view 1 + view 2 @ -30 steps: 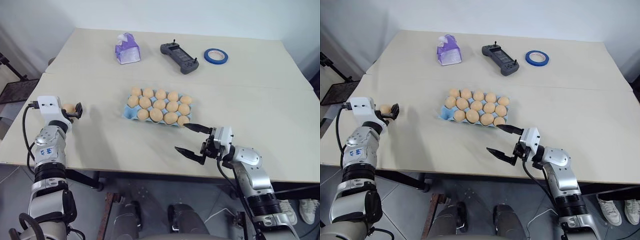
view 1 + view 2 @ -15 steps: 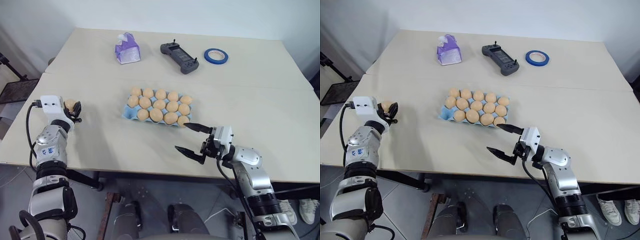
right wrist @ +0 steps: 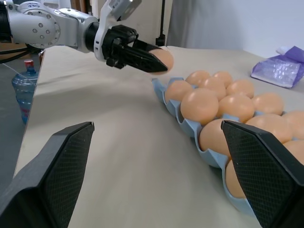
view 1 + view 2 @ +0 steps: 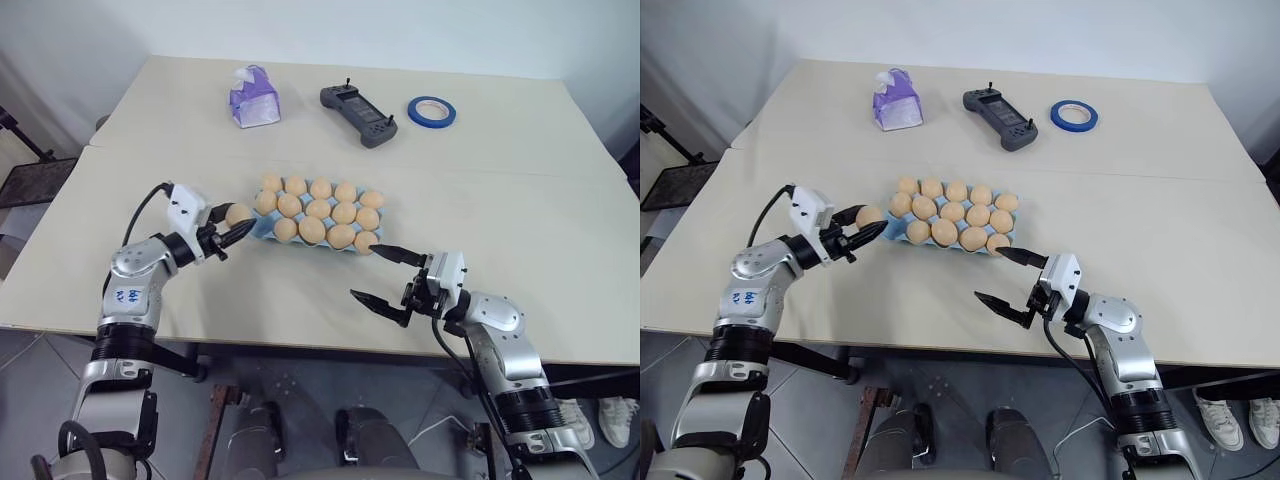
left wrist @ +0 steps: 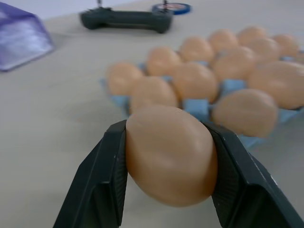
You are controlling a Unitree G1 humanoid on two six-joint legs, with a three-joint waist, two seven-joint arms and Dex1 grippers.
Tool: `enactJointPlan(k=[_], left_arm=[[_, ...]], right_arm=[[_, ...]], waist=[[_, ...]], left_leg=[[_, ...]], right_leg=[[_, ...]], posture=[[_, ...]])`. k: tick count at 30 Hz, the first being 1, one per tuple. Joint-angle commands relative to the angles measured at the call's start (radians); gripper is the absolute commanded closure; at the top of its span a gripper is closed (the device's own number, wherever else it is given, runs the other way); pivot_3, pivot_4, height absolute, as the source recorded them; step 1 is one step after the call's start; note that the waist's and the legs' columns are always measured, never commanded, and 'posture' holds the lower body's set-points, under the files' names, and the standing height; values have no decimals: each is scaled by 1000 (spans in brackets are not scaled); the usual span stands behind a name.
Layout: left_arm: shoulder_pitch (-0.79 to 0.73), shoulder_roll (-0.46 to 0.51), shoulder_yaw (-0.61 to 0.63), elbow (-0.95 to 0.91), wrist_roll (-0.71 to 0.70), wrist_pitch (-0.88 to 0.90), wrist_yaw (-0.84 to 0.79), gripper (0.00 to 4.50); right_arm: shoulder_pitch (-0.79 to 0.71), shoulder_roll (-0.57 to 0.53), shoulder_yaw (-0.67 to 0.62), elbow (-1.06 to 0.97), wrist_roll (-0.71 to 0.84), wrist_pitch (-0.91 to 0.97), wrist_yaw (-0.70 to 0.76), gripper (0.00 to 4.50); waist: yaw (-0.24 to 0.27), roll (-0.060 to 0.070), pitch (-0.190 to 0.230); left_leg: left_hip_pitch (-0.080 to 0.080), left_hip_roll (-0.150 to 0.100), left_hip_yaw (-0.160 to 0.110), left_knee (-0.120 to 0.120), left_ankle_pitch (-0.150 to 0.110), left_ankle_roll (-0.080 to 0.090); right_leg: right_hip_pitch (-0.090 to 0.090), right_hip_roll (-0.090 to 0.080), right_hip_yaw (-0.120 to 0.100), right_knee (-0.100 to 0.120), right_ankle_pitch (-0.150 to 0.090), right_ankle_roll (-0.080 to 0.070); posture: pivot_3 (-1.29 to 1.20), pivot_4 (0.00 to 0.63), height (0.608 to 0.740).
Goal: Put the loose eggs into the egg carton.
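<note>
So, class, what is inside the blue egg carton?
The carton holds fourteen tan eggs in three rows, with one corner cup nearest the left gripper bare. The eggs cover the other cups.

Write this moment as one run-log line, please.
left tool: shut on tan-orange oval egg | beside light blue pulp carton | right tool: open

Bare table lies open before the egg carton, whose cups hold eggs.

Head pair high above table; wrist views low, close, sharing egg carton.
</note>
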Motion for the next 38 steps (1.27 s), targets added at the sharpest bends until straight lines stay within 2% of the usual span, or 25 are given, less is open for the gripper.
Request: enactJointPlan(k=[1,7,14,18,22,27,33,38], left_arm=[[-61,-15,-13,44,22,-23,0,2510],[-92,-53,-29,71,15,-5,-34,2510],[-56,-9,3,44,30,-32,3,421],[-8,51,38,-13,-4,-22,-36,421],[104,143,71,-111,-54,-29,-163,421],[315,252,110,-287,-108,4,-289,421],[426,256,118,-414,-136,84,-270,421],[463,223,110,-468,-115,67,-215,421]], right_arm=[[11,-1,-9,-47,5,-8,-15,0],[26,3,-6,-67,5,-6,-35,0],[37,1,-2,-86,6,1,-46,0],[43,-4,-2,-92,7,5,-47,0],[50,-20,-10,-98,8,14,-42,0],[54,-83,-49,-66,27,15,8,0],[13,-111,-73,-6,26,-3,40,0],[-5,-117,-77,12,28,2,63,0]], waist=[[1,0,0],[0,0,0],[-1,0,0],[-4,0,0],[-3,0,0],[-4,0,0],[-2,0,0],[-4,1,0]], left_leg=[[0,0,0,0,0,0],[0,-1,0,2,0,1],[0,0,0,2,0,1],[0,0,0,1,0,1],[0,0,0,0,0,0],[0,0,0,-2,-1,0],[0,0,-2,-4,-1,0],[0,-1,-2,-6,-1,0]], right_leg=[[0,0,0,0,0,0],[1,-1,0,0,0,0],[1,0,0,1,0,0],[1,0,0,1,0,0],[1,0,0,0,0,0],[1,-2,0,-1,0,-1],[1,-4,-2,-2,-2,-4],[0,-5,-2,-3,-2,-6]], posture=[[0,150,740],[0,150,740],[0,150,740],[0,150,740],[0,150,740],[0,150,740],[0,150,740],[0,150,740]])
